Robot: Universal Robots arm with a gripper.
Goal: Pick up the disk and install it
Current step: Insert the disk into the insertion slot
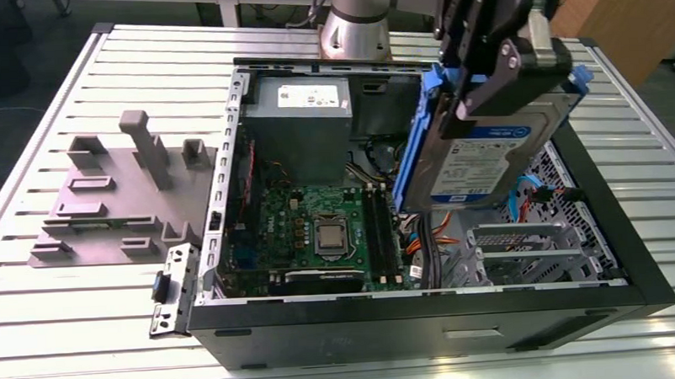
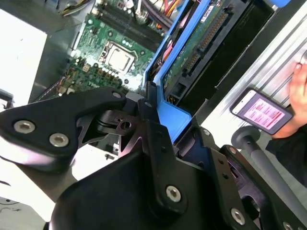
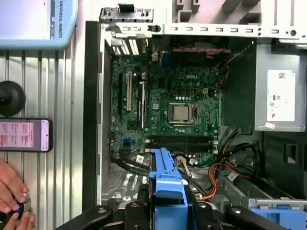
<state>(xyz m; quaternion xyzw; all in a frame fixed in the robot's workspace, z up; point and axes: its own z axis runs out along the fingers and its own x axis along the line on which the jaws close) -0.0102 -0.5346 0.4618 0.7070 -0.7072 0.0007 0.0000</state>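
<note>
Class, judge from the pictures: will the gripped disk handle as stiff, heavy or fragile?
Probably stiff: the disk hangs from the gripper without sagging. Likely heavy for its size, given its metal body. Perhaps fragile: the second wrist view shows its bare circuit board.

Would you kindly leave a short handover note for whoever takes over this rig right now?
Tool: shut on the disk, gripping its blue-framed upper end.
Disk: off the table, held tilted on edge above the open computer case, toward the exterior view's right, label facing that camera.
Done: pick-up.
Left: the disk is not yet seated in the case.
Note: a person's hand is close beside the case in the first wrist view.
</note>
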